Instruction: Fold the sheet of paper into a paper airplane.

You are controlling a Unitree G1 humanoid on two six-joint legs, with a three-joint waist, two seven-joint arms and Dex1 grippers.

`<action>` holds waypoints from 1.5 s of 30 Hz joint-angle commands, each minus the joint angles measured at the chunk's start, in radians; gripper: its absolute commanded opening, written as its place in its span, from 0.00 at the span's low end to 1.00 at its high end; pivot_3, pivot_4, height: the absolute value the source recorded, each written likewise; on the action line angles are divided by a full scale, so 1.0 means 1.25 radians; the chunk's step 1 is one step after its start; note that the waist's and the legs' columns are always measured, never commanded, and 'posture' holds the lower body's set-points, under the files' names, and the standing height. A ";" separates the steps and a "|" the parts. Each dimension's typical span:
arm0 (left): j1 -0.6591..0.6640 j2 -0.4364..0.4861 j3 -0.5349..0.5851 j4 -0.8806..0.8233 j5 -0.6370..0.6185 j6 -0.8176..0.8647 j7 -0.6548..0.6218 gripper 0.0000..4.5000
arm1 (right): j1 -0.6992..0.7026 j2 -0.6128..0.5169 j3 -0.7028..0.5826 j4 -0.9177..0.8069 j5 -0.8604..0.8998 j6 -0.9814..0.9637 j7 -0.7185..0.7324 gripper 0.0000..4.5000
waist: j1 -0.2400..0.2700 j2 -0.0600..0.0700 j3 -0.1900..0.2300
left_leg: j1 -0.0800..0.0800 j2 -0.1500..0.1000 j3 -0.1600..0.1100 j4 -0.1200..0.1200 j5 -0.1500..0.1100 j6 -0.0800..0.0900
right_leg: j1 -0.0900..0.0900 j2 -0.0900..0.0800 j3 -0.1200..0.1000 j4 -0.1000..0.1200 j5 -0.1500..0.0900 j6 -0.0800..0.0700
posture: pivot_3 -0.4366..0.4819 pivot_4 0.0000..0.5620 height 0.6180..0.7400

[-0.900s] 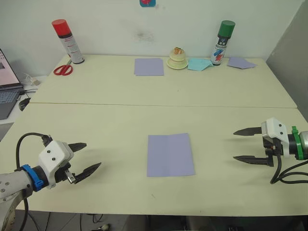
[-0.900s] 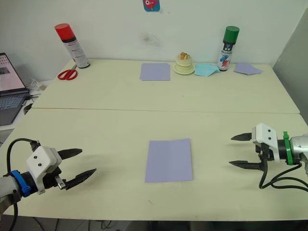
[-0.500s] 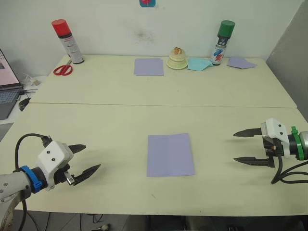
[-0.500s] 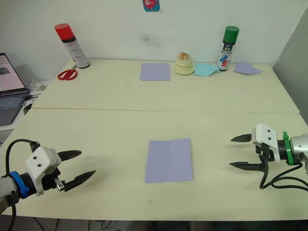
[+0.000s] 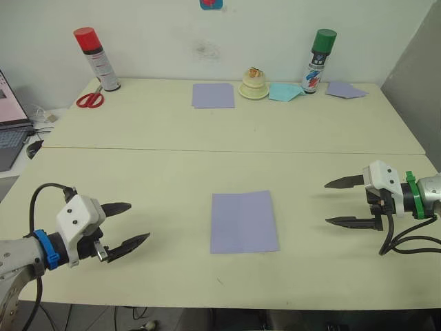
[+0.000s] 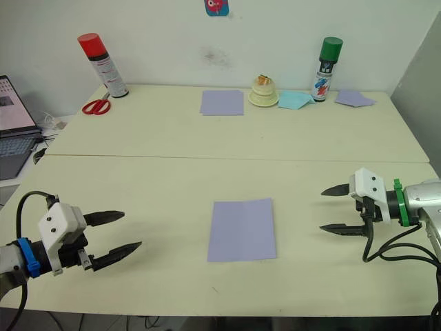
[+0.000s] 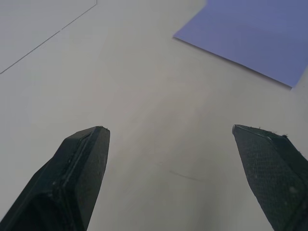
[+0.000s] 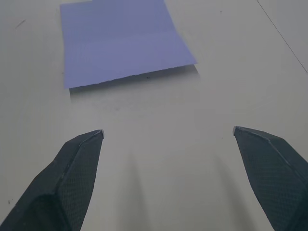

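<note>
Surface: pale cream table against a white wall, with a seam line running across its middle.
Task thing: the sheet of paper lies flat at the near centre of the table, unfolded, touched by neither gripper.
Left gripper: the left gripper hovers at about 9 o'clock from the sheet, well apart from it, jaws spread wide, holding nothing.
Right gripper: the right gripper sits at about 3 o'clock from the sheet, nearer to it than the left one, jaws spread, empty.
Left wrist view: one corner and edge of the sheet beyond the parted fingertips, plus the table seam.
Right wrist view: a straight crease running across the sheet, and one edge lifted slightly with a shadow beneath it.
Far edge, 12 o'clock: a second lavender sheet, a cream cake-like ornament, a pale blue paper piece, a green-capped spray can.
Far left, 10 o'clock: a red-capped spray can, red scissors, a laptop.
</note>
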 commanded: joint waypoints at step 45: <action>-0.479 -0.212 -0.646 0.264 0.216 0.041 0.037 0.01 | -0.001 0.056 0.034 -0.233 0.064 0.151 -0.160 1.00 | -0.001 0.000 0.000 | -0.001 -0.001 -0.001 0.001 0.000 0.000 | -0.001 0.001 0.000 0.001 0.000 0.000 | 0.48 0.27 1.00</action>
